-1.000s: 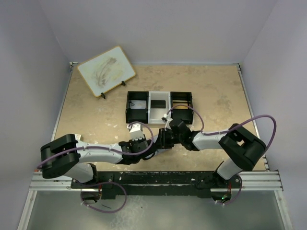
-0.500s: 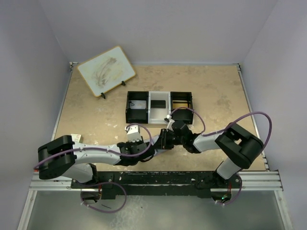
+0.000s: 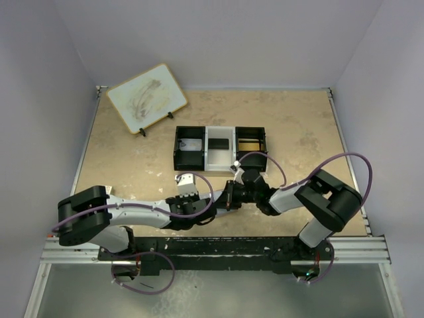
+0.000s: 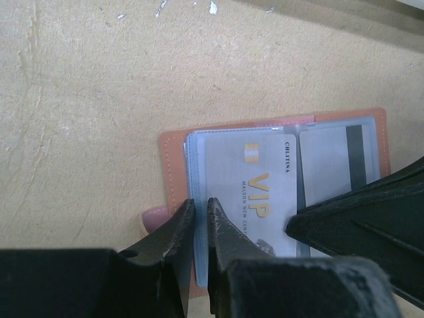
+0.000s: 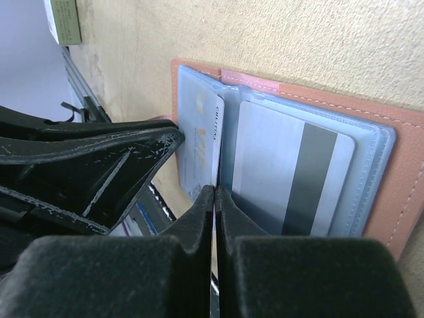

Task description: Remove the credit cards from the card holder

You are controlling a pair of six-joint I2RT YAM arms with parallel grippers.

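The reddish-brown card holder [image 4: 173,165] lies open on the table, its clear blue sleeves up. Two credit cards show in it: a pale VIP card [image 4: 252,172] and a card with a dark stripe [image 4: 331,165]. My left gripper [image 4: 201,209] is shut on the left edge of the sleeve stack. In the right wrist view the VIP card [image 5: 202,139] stands tilted up beside the striped card [image 5: 291,179]. My right gripper [image 5: 214,192] is shut on the VIP card's free edge. From above, both grippers [image 3: 213,204] [image 3: 230,196] meet over the holder and hide most of it.
A black-white-black three-compartment tray [image 3: 220,147] stands just beyond the grippers. A white board with a wooden rim [image 3: 147,98] leans at the back left. The metal rail [image 3: 218,246] runs along the near table edge.
Both grippers have closed, the left on the sleeve edge and the right on the card edge. The right wrist has turned slightly; the left has shifted a little.
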